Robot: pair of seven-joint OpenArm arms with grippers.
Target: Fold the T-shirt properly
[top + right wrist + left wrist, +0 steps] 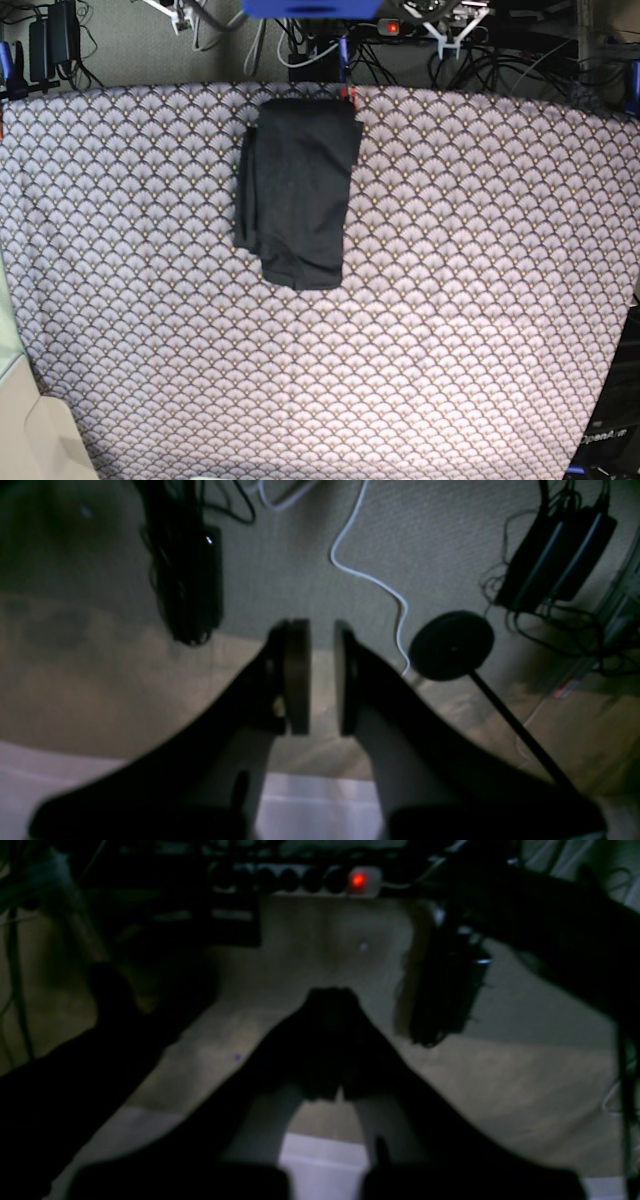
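The black T-shirt (298, 190) lies folded into a narrow upright rectangle on the scallop-patterned tablecloth (450, 300), near the far edge and a little left of centre. Only part of a black arm shows in the base view, at the lower right edge. In the left wrist view my left gripper (330, 1005) is shut, fingers meeting at a dark tip, hanging past the table edge over the floor with nothing seen in it. The right wrist view shows my right gripper (322, 675) with a narrow gap between its pads (297, 675) and nothing between them, also over the floor. No cloth shows in either wrist view.
Behind the table's far edge are cables and a power strip with a red light (357, 880). On the floor lie a white cable (370, 577), a round black stand base (452, 645), black adapters (555, 560) and a dark cable bundle (187, 580).
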